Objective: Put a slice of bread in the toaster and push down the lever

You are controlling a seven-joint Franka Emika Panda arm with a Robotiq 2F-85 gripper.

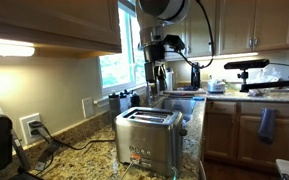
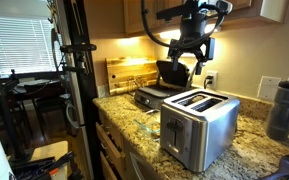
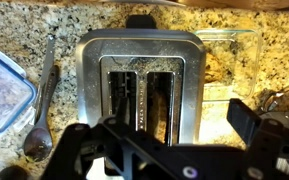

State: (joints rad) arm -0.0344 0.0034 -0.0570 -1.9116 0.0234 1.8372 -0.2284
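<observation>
The stainless-steel toaster (image 1: pixel 149 137) stands on the granite counter and shows in both exterior views (image 2: pixel 198 127). In the wrist view I look straight down on the toaster's top (image 3: pixel 139 45) and its two slots. A tan strip that looks like the slice of bread (image 3: pixel 161 105) sits down inside one slot. My gripper (image 1: pixel 157 78) hangs a short way above the toaster, also seen in an exterior view (image 2: pixel 187 62). Its fingers (image 3: pixel 159 125) are spread wide apart with nothing between them. The toaster's lever is visible in the wrist view.
A blue-lidded container (image 3: pixel 2 92) and a spoon (image 3: pixel 44 95) lie beside the toaster, with a glass dish (image 3: pixel 232 55) on the opposite side. A black appliance (image 2: pixel 162 92), a wooden board (image 2: pixel 129 72) and a grey bottle (image 2: pixel 284 108) stand nearby. The sink (image 1: pixel 184 100) is behind.
</observation>
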